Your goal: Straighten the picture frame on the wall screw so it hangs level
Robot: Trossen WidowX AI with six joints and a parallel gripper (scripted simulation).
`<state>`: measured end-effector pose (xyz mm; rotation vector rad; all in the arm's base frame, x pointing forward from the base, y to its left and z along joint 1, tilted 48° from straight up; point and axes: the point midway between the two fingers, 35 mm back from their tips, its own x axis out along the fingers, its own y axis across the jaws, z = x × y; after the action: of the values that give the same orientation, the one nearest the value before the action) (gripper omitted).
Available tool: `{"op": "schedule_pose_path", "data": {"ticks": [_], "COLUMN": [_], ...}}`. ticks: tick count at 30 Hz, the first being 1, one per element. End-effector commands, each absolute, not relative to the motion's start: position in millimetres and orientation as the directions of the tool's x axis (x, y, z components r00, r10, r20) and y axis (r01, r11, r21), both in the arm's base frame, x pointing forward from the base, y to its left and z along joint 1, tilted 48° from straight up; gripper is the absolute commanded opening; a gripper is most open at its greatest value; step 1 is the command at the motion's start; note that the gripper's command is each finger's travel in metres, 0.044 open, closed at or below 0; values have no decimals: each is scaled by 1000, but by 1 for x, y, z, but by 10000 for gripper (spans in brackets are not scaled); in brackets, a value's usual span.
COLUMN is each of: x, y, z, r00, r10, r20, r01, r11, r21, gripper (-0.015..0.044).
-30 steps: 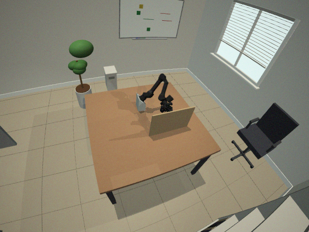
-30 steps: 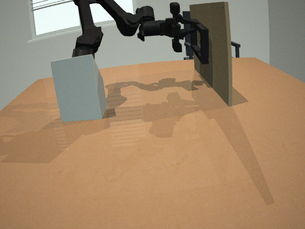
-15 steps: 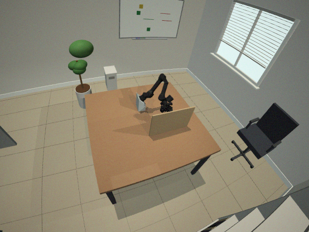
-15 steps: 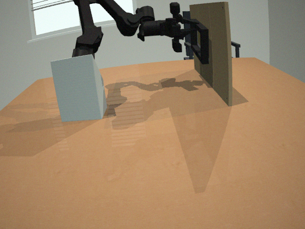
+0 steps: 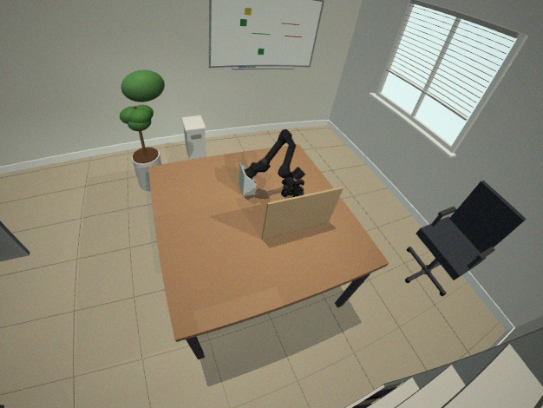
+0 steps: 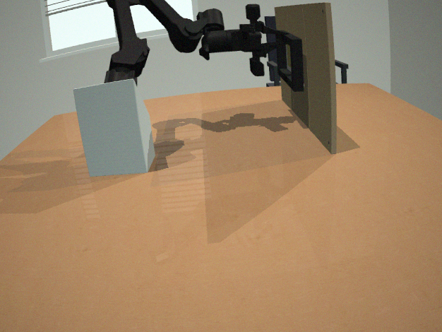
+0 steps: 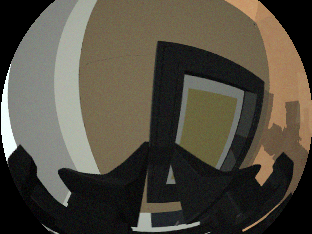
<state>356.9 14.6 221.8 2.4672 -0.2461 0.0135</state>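
With the end effector (image 6: 276, 41) (image 7: 159, 147) clamped on the black frame (image 6: 296, 64) (image 7: 159, 95) ahead, grip achieved. Lift or notch shift impossible to confirm. Release and level check still left.

Panel beside my arm: wood-look, matt (image 5: 302, 213) (image 6: 317, 71) (image 7: 117, 75)
Block across from panel: smooth, matt (image 5: 247, 183) (image 6: 110, 132)
Tabletop under panel: wood-look, faint sheen (image 5: 219, 263) (image 6: 231, 278) (image 7: 286, 55)

In the wrist view the dark fingers of the gripper (image 7: 161, 172) obscure the lower part of the picture frame (image 7: 154, 100), whose back is hidden; in the exterior view the upper edge crops the arm (image 6: 126, 32) and the window (image 6: 82, 28).
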Motion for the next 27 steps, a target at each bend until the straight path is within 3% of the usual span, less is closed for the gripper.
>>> {"op": "schedule_pose_path", "data": {"ticks": [1,15,25,27], "x": [357,357,357,357], "y": [15,15,15,15], "z": [222,222,222,222], "r00": [982,982,982,982], "r10": [-174,-174,-174,-174], "r20": [71,71,70,70], "r01": [-180,-175,-175,-175], "r11": [-761,-706,-721,-721], "r21": [623,686,671,671], "gripper": [0,0,260,260]}}
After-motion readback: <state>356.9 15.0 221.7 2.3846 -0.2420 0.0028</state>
